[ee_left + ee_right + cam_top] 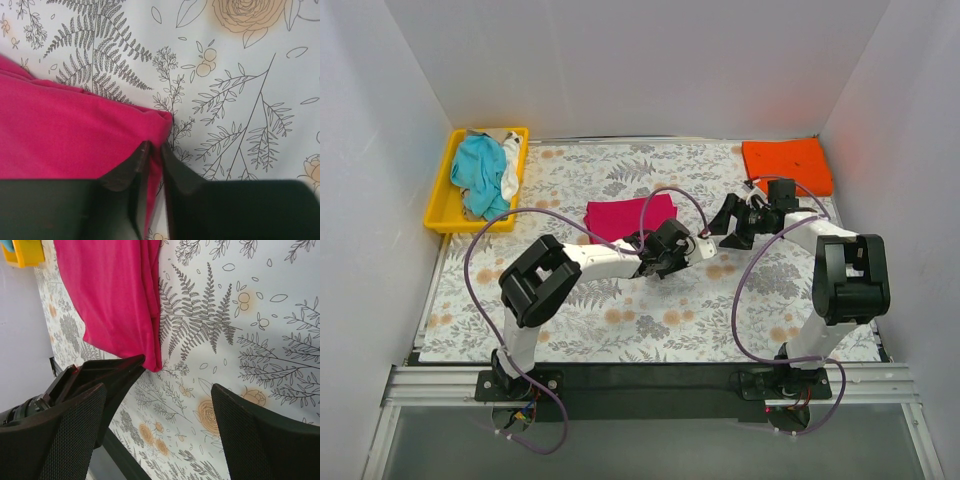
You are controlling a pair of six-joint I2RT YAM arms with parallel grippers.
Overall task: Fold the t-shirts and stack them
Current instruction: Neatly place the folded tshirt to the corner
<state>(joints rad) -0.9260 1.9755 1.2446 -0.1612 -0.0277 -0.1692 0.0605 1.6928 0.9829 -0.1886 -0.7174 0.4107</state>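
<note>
Looking down from above, we find the magenta t-shirt (pixel 630 217) folded flat at frame centre, its long axis running left to right. The left gripper (pixel 663 252) sits at the shirt's lower right corner. The right gripper (pixel 733 228) hovers to the right, apart from the cloth, so the left arm is nearer. The orange t-shirt (pixel 787 165) lies folded at upper right. The teal t-shirt (pixel 480 170) and white t-shirt (pixel 510 175) fill the yellow tray (pixel 438 195) at upper left.

Left wrist view: the jaws are pressed nearly together, pinching the magenta corner. The cloth spreads away toward the left edge of the frame.

Right wrist view: the fingers stand wide apart around nothing. The magenta shirt lies ahead in the upper left. We judge the orange shirt to be the stacking target.
</note>
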